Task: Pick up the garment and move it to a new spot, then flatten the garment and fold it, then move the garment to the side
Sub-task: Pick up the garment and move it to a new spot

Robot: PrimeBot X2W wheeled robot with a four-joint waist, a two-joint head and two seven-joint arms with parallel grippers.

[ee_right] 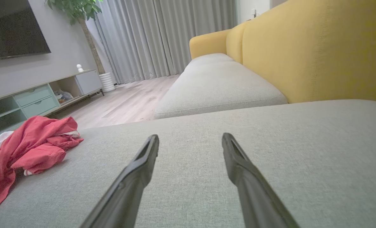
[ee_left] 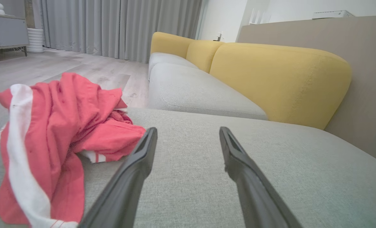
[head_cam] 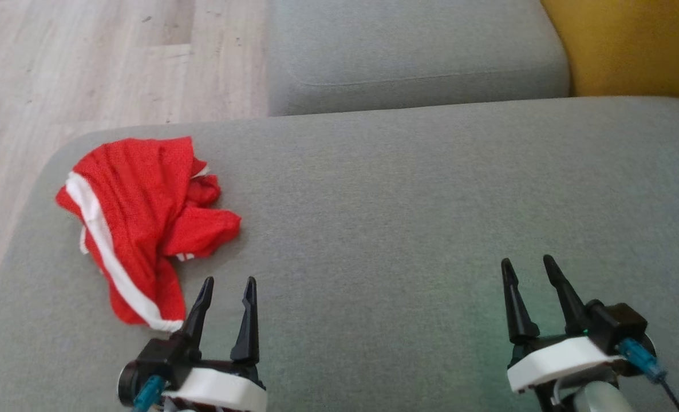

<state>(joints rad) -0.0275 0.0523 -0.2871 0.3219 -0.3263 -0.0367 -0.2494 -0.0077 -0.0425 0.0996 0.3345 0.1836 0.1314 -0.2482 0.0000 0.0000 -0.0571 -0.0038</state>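
Observation:
The garment [head_cam: 139,220] is red mesh with a white stripe, lying crumpled near the left edge of the grey sofa cushion [head_cam: 408,206]. In the left wrist view the garment [ee_left: 55,139] is bunched just left of the fingers. My left gripper [head_cam: 229,283] stands open just right of its lower end, nothing between its fingers. The left gripper [ee_left: 188,131] hovers low over bare cushion. My right gripper [head_cam: 528,266] is open far to the right, over bare fabric. From the right wrist view, the right gripper [ee_right: 190,137] stands wide, and the garment [ee_right: 26,148] lies at the far left.
A second grey seat cushion [head_cam: 414,51] lies beyond, with a yellow backrest [head_cam: 631,46] on the right. Wooden floor [head_cam: 87,63] borders the cushion's left edge. A low media cabinet [ee_right: 39,95], a plant and grey curtains [ee_right: 162,38] stand farther off.

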